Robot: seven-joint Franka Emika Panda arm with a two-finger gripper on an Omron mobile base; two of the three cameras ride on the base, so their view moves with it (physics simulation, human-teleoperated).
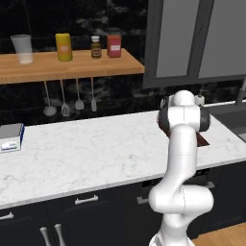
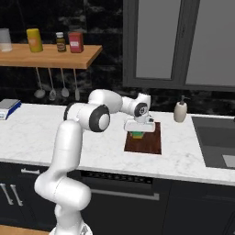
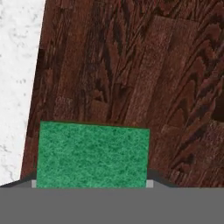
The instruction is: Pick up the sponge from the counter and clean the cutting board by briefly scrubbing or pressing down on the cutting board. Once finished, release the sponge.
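Hand view close above cutting board (image 3: pixel 131 65)

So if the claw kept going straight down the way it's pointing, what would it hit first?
The claw points down with the sponge between its fingers, so the sponge would likely press into the cutting board first. Whether it already touches the board is hard to tell.

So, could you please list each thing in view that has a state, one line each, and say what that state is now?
sponge: green side up, held between the hand's fingers, over the cutting board.
cutting board: flat on the counter, sponge on or just above it.
hand: closed on the sponge, pointing down.
soap dispenser: upright beside the sink.
jars: upright on the shelf.
box: lying flat on the counter.
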